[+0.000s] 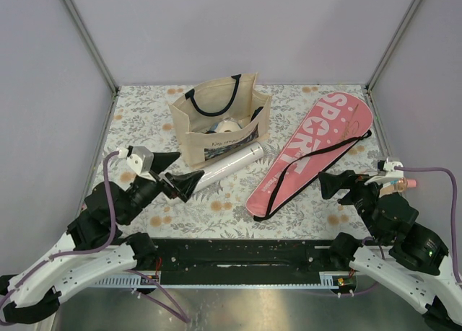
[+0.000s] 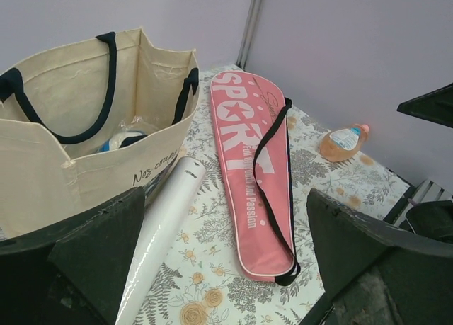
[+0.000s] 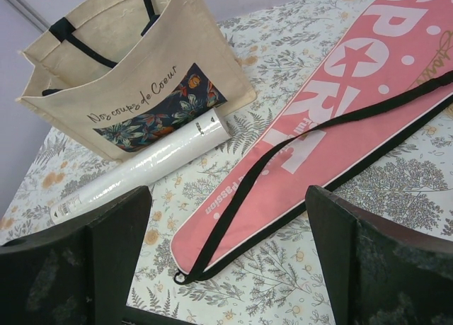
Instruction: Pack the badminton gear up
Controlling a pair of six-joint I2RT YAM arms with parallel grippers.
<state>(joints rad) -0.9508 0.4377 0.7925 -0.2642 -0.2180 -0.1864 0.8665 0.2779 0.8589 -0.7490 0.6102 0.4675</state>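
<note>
Currently both arms are raised at the near edge of the bench [image 1: 144,111]. Left hand [image 1: 180,174] is spread wide and holds nothing; the near end of the white tube [image 1: 231,164] lies well below its fingertips. Right hand [image 1: 336,187] is also spread and empty, near the narrow end of the pink SPORT cover [image 1: 317,147]. A small clear bottle [image 2: 343,142] with a pink cap lies by the right bench edge. The tube lies flat and diagonal, its far end just in front of the tote bag [image 1: 216,122]. The cover lies flat, right of the tube, with its black strap [image 1: 303,174] along it and its wide end far right. The bag stands upright and open mid-bench; something white is inside, cannot tell what.
</note>
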